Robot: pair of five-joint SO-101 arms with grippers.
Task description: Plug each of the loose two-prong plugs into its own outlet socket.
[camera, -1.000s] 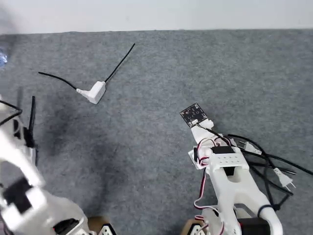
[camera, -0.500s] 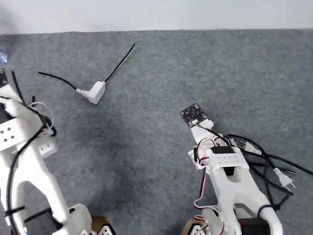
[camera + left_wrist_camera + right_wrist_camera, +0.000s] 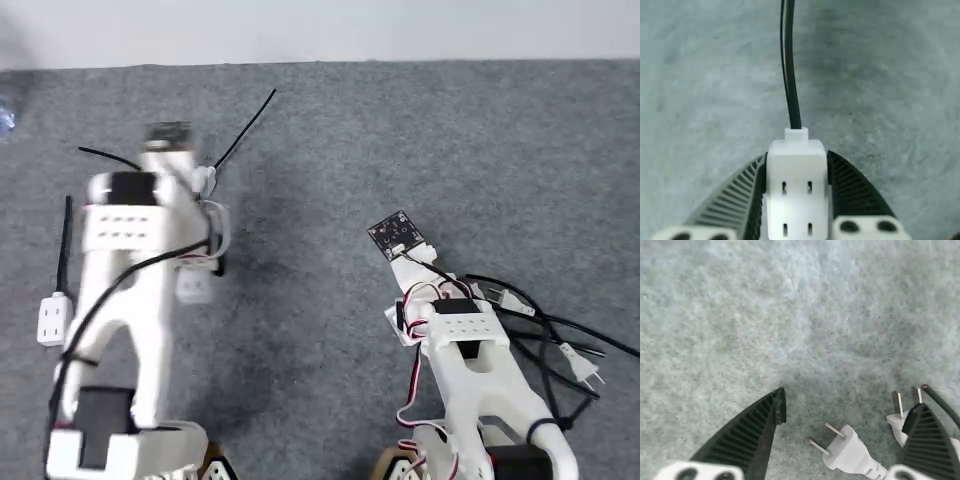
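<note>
- The left gripper [image 3: 796, 155] is clenched on a white outlet block [image 3: 796, 197]. Its jaws press both side faces and leave the slotted face bare toward the wrist camera, probably so a plug can reach the slots.
- The block's black cord [image 3: 790, 65] runs straight out past the fingertips, clear of the grip.
- In the high view the left arm [image 3: 130, 260] stretches across the grey mat [image 3: 330, 130]. A white piece [image 3: 206, 181] peeks out beside its wrist, and I cannot tell whether it is the held block.
- A second outlet block [image 3: 52, 318] lies flat beside that arm, slots up and free.
- The right gripper [image 3: 850, 402] hangs low with its jaws released and wide, straddling a two-prong plug [image 3: 852, 455]. A second plug [image 3: 897, 422] lies just beside one jaw.
- That spread looks set for taking the nearer plug.
- Neither plug is seated in a socket yet.
</note>
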